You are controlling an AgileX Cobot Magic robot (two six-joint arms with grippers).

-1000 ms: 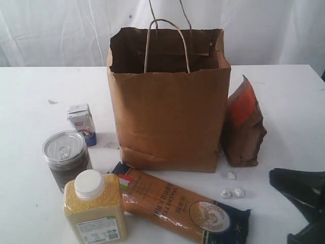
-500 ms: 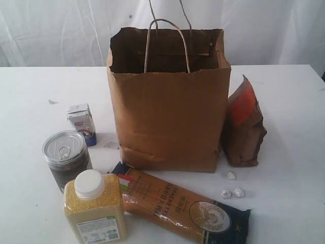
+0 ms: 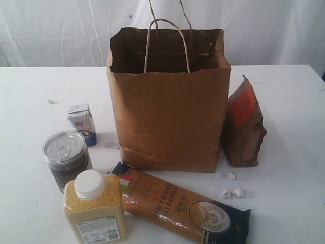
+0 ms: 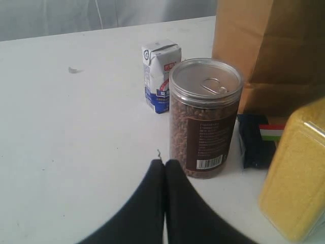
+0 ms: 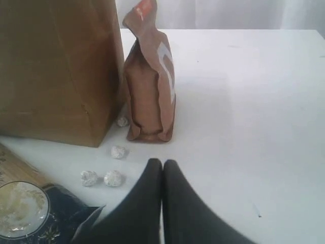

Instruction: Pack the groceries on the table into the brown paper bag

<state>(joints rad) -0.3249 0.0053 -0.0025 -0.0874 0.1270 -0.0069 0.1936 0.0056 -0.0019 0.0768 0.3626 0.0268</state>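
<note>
White curtain (image 3: 61, 30) hangs behind a wide white table (image 3: 294, 101); the brown paper bag (image 3: 167, 122) stands upright near the middle of it, mouth open, its twisted handles (image 3: 166, 23) rising above the rim. On the left of the exterior view the small milk carton (image 3: 82, 123) stands a little apart from the bag; nearer the camera the pull-tab tin (image 3: 66, 157) is upright, and the yellow-grain bottle (image 3: 95, 208) with its white cap stands just in front of it, whether touching I cannot tell. The long spaghetti pack (image 3: 177, 203) lies flat and slanted in front of the bag, one end by the bag's base and just beside the bottle; the brown-orange pouch (image 3: 245, 124) stands close against the bag's right side. A few small foil-wrapped balls (image 3: 231, 176) lie on the table between the pouch and the spaghetti pack.

The left gripper (image 4: 164, 165) has its black fingers pressed together on nothing, the tips near the foot of the tin; the carton stands beyond. The right gripper (image 5: 162, 163) is likewise pressed together and empty, pointing toward the pouch, the foil balls just to one side of it.
</note>
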